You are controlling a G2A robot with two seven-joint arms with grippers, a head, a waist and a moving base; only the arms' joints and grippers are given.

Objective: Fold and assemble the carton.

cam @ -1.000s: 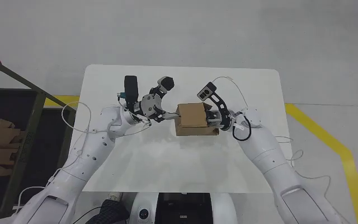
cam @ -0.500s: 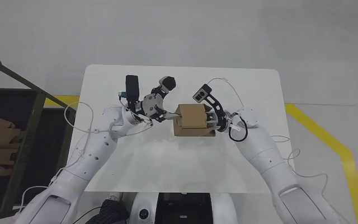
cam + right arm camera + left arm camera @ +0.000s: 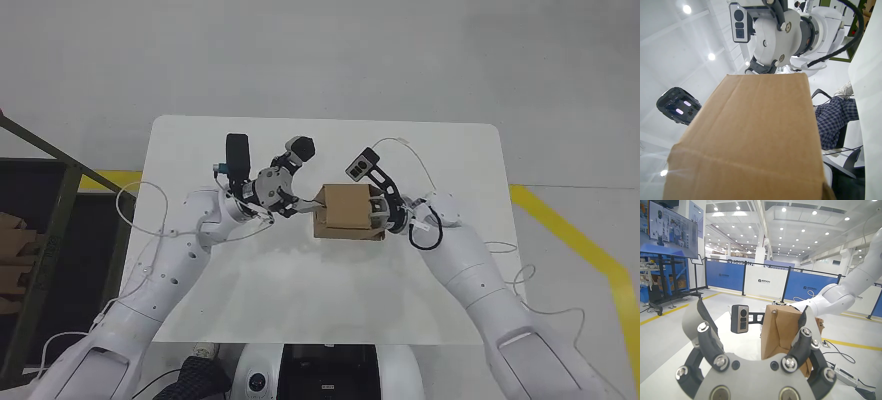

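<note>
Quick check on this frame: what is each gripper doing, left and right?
Left gripper: open, one finger against the carton.
Right gripper: at the carton's other end; open or shut cannot be told.

carton [image 3: 345,207]: brown cardboard, matt, faintly fibrous, creased at folds, ragged at cut edges | left gripper [image 3: 753,305]: brushed grey metal plate, matt black plastic links, shiny screw heads | table [image 3: 300,290]: white, smooth, matt
</note>
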